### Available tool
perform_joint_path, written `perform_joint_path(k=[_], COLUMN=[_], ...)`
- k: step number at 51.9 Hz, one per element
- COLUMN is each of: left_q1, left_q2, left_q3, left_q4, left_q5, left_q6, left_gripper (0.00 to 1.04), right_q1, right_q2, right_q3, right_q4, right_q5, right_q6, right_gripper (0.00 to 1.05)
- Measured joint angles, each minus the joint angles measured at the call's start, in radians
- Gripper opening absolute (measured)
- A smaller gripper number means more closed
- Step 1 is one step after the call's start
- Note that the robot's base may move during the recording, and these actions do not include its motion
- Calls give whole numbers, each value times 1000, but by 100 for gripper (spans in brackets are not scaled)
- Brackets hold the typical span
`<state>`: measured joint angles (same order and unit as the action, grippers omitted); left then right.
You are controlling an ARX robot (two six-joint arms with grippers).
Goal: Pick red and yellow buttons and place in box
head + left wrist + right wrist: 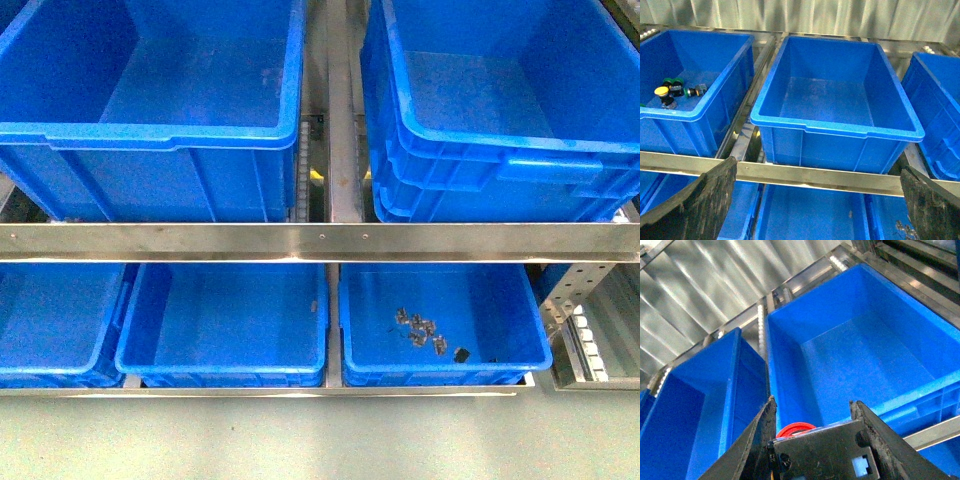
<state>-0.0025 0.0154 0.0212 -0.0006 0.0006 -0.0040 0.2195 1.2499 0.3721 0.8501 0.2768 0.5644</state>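
**A:** Entry one, left end effector (817,165)?
**B:** Released, fingers (700,200) spread wide. Of the three upper crates ahead of it, the leftmost crate (695,116) holds one yellow button (661,91) beside green-capped switches (674,82). A single-rimmed crate (835,127) sits straight ahead.

**A:** Entry two, right end effector (813,401)?
**B:** Clenched on a red button (796,430), whose black body spans the gap. The box (865,355), double-rimmed, lies just beyond the fingertips.

**A:** Surface?
**B:** Steel racking. A steel rail (320,240) fronts the upper shelf. There are three crates beneath, and the rightmost lower crate (445,372) contains small grey parts (420,330).

**A:** Room?
**B:** Corrugated silvery wall (790,15) behind the rack, and grey-green floor (300,440) in front.
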Motion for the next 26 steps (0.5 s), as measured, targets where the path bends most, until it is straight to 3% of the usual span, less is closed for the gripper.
perform_joint_path(k=[26], left_q1=[0], left_q2=[0], left_q3=[0], left_q4=[0], left_q5=[0], left_q6=[0], left_gripper=[97], right_q1=[-106], right_q2=[19], right_q3=[-2], right_q4=[-37], right_q5=[2], right_q6=[17], right_gripper=[38])
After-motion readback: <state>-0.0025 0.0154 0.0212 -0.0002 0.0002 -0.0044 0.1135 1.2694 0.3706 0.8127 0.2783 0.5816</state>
